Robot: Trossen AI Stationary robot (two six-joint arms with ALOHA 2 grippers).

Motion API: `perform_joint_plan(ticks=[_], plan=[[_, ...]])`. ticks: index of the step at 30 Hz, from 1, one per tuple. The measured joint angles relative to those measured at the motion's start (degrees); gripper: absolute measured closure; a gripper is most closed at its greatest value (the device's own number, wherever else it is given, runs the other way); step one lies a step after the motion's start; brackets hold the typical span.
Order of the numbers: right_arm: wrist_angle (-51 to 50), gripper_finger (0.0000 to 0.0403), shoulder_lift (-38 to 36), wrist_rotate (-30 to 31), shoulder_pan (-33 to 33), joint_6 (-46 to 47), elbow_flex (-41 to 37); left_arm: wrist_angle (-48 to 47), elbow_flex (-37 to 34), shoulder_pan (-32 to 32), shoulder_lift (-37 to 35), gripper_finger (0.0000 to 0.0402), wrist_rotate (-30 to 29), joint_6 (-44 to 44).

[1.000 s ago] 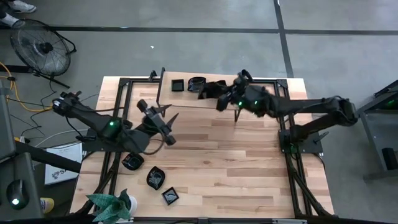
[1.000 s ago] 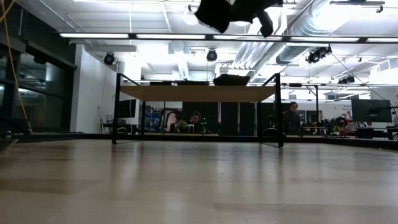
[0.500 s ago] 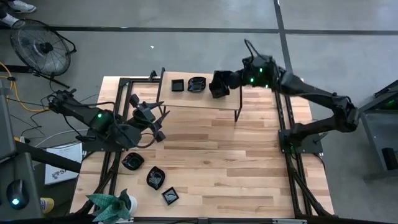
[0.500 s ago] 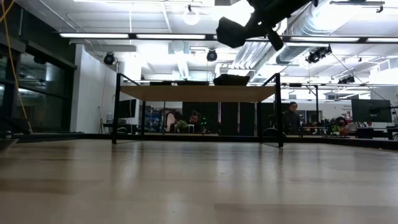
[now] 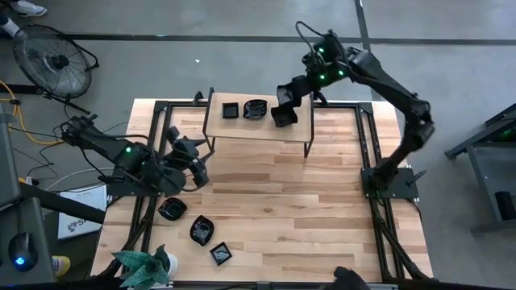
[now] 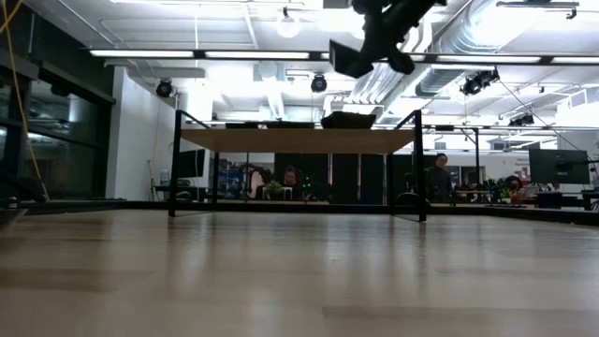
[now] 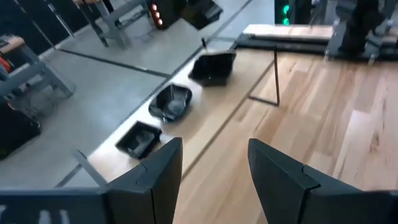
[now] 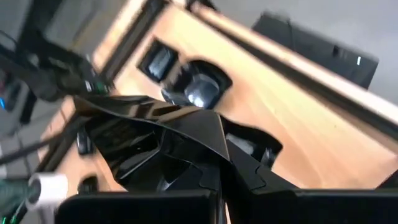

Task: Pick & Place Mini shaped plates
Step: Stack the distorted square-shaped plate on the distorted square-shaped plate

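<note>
A small raised shelf stands at the table's far edge. On it sit a square plate and, just right of it, a roundish plate. Three more plates lie near the table's front left, beside a potted plant.

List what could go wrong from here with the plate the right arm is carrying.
1. The right hand grips its plate tilted by one edge above the shelf; it might slip or land on its rim.
2. The square plate and round plate already sit close by, so a low approach might knock them.
</note>
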Motion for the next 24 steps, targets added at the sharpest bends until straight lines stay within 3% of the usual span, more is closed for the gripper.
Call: perform_joint_plan(ticks=[9, 24], plan=[[-15.28, 0.0403, 13.26, -5.94, -0.23, -5.97, 12.58, 2.04, -8.29, -0.02, -2.63, 0.0222, 1.27, -8.93], [-16.36, 0.0403, 17.54, -7.79, -0.26, -8.27, 12.28, 13.4, -22.0, -0.02, -13.31, 0.0222, 8.38, -9.37]])
